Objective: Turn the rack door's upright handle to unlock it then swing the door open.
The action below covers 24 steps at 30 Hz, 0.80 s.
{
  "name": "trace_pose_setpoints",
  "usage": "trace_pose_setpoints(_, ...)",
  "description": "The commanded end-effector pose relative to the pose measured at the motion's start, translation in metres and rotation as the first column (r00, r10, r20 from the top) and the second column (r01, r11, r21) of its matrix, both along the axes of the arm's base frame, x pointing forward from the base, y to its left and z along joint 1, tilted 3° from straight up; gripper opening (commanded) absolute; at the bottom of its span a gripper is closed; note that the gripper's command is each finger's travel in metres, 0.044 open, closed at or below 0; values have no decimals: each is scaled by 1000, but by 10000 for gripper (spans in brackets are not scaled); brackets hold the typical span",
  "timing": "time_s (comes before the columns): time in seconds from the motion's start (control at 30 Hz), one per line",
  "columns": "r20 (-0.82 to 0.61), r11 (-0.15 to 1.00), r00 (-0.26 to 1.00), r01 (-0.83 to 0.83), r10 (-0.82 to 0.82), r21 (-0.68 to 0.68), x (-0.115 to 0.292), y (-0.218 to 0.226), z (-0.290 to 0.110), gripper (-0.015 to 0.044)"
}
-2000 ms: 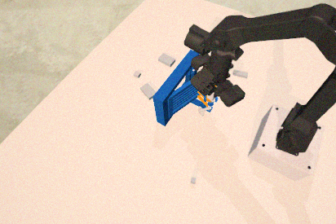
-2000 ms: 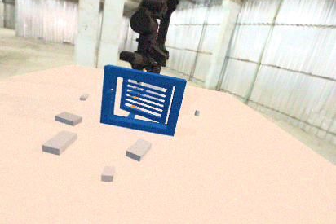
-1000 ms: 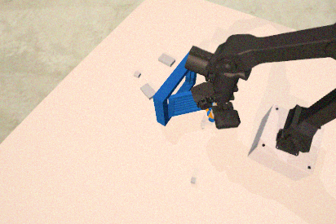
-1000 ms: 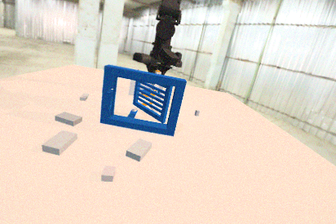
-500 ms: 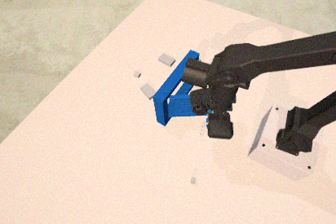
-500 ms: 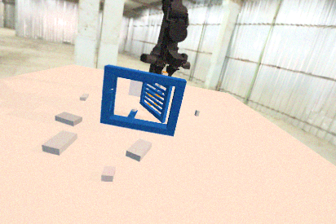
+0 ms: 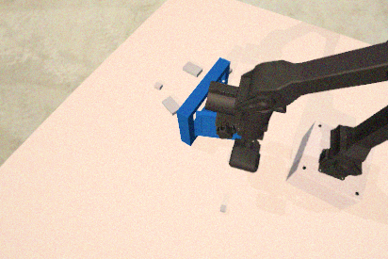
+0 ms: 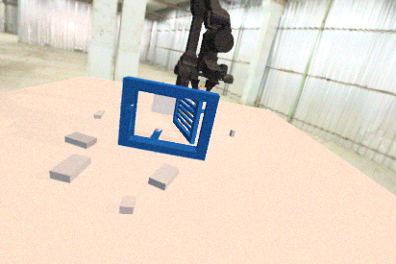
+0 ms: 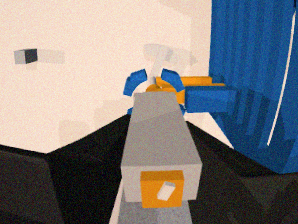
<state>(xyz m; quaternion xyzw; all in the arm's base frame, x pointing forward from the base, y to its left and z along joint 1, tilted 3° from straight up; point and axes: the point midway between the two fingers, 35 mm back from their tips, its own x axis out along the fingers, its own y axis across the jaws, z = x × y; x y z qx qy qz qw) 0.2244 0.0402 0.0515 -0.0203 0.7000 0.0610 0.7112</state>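
The blue rack frame (image 7: 204,88) (image 8: 127,110) stands upright on the table. Its slatted blue door (image 7: 205,123) (image 8: 194,122) (image 9: 250,65) is swung well out from the frame on the arm's side; I cannot tell the exact angle. My gripper (image 9: 156,125) is shut on the grey handle (image 9: 160,120), which has an orange end and runs lengthwise between the dark fingers in the wrist view. Blue curved pieces and an orange bar (image 9: 200,80) show beyond the handle, beside the door. The arm hides the handle and fingertips in the top view; they are too small to judge in the exterior view.
Grey blocks (image 7: 192,69) (image 8: 70,167) (image 8: 163,176) lie on the side of the frame away from the arm, with smaller ones (image 7: 158,86) (image 8: 127,204) near them. A small block (image 7: 223,208) (image 8: 232,133) (image 9: 25,56) lies off the door's open side. The arm's pale base (image 7: 330,192) stands beyond the gripper.
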Motion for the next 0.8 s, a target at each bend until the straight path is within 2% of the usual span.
trace_pose_setpoints(0.0,-2,998,998,68,-68,0,2,6,0,19)
trace_pose_setpoints(0.77,-21,929,929,370,-370,4,15,50,3,19)
